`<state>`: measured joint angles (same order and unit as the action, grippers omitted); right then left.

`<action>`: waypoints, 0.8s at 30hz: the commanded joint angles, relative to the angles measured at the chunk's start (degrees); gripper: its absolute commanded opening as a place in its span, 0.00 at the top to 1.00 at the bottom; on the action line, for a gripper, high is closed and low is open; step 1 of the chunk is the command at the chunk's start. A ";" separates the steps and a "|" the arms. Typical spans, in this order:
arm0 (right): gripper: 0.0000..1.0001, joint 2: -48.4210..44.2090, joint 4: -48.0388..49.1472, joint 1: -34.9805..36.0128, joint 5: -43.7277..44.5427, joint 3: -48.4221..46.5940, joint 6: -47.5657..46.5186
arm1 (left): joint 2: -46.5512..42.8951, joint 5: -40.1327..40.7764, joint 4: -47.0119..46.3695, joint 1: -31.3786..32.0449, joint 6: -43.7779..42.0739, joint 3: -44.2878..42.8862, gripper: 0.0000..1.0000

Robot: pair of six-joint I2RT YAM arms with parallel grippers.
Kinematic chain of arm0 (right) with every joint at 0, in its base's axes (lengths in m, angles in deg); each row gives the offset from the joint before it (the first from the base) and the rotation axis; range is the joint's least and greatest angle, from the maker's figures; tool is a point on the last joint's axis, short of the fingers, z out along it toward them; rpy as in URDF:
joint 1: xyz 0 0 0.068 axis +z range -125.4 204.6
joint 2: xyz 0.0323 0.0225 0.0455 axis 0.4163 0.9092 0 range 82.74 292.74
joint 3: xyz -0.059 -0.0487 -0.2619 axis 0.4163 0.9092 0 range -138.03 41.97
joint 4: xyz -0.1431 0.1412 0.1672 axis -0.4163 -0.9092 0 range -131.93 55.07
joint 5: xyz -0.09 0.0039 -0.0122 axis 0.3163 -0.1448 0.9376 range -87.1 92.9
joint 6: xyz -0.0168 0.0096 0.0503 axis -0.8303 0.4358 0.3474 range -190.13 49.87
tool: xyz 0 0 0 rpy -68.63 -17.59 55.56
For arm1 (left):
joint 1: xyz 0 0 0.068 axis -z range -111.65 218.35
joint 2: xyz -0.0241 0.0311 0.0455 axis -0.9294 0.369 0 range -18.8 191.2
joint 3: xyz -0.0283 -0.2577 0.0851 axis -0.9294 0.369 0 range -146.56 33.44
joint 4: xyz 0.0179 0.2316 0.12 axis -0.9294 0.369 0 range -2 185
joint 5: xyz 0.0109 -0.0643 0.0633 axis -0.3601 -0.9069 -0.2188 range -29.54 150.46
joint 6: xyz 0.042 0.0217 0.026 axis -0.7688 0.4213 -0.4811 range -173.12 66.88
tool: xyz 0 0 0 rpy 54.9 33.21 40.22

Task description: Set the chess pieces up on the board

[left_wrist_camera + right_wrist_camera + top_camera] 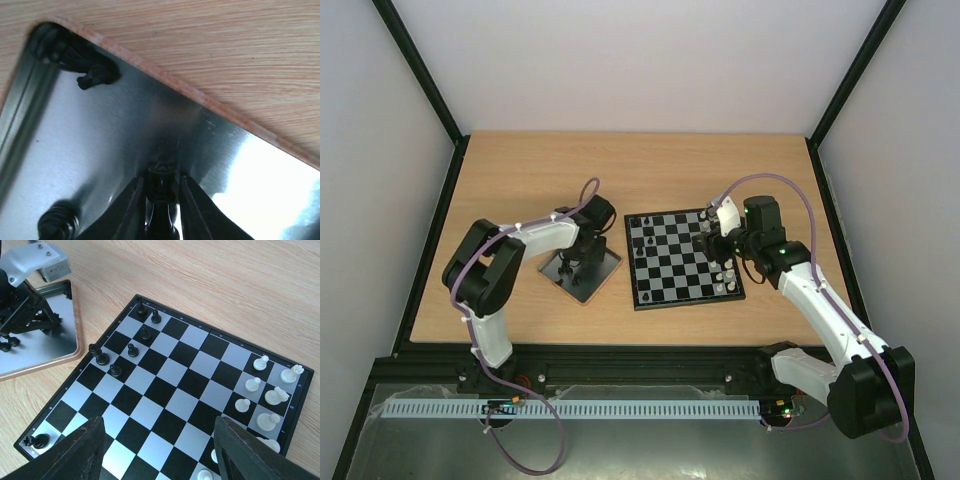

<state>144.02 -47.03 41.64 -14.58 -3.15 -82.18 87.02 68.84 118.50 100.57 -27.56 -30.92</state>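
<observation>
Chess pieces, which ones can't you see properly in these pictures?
Left wrist view: the black piece in the left tool is blurred, its base cut off by the bottom edge.
Right wrist view: a white piece is cut off by the bottom edge.
Top view: the tray pieces are tiny, partly under the left arm.

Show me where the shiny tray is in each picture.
Top: the tray lies just left of the board.
Left wrist: it fills the lower left.
Right wrist: it is in the top left corner.
Shared landmark: the wooden table.
</observation>
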 commanded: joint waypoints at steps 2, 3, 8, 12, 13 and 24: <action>0.39 0.34 -0.79 -0.15 -0.95 0.83 -0.60 | -1.01 -0.39 2.80 0.71 -0.48 2.32 0.75; 0.39 0.32 -0.74 -0.16 -0.98 0.83 -0.58 | -1.38 -0.50 3.12 0.68 -0.38 2.47 0.73; 0.39 0.34 -0.82 -0.10 -1.05 0.83 -0.59 | -2.99 -0.97 4.46 0.80 -0.83 3.21 0.72; 0.39 0.34 -0.80 -0.16 -1.10 0.89 -0.60 | -3.02 -1.55 4.67 0.80 -1.30 3.49 0.73; 0.39 0.34 -0.82 -0.16 -1.08 0.84 -0.60 | -2.87 -1.86 4.71 0.76 -1.36 3.43 0.73; 0.39 0.46 -0.74 -0.16 -1.11 0.63 0.30 | -2.00 -1.82 4.56 1.06 -1.77 3.44 0.86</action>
<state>144.04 -47.03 41.64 -14.69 -3.15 -82.16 84.68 67.31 120.14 101.43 -28.72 -28.51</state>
